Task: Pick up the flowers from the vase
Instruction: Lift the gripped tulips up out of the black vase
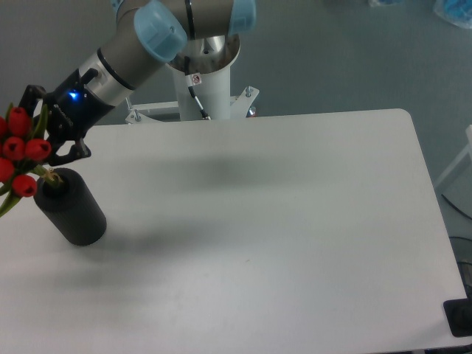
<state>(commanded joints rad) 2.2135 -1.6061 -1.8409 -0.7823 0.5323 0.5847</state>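
Vase (pixel 71 208): matte black cylinder, upright on the white table (pixel 280 236), just below and slightly right of the claw (pixel 53 140). Mouth of the vase partly covered by the stem ends; interior not visible, so contents beyond those stems cannot be told. Pale stem tips sit right at the rim at the upper left of the cylinder; whether they are inside the hole or just clear of it cannot be told from this view.

Flowers (pixel 18 151): red tulip buds clustered immediately left of the claw, reaching the left edge of view, bunch partly cut off there. Green leaves visible among the buds and trailing down-left below them. Bunch tilted, heads out to the left, stems angled down-right toward the vase mouth.

Claw: black fingers closed around the bunch near the base of the buds, one finger above and one below. Gap between fingers narrow, filled by stems and leaves. Grip on the flowers looks firm; exact contact point hidden by foliage. Blue indicator light lit on the wrist just up-right of the claw.

Arm (pixel 140 44): grey links with light blue joint caps, extending up-right from the claw to the white pedestal (pixel 203 92) behind the table's far edge.
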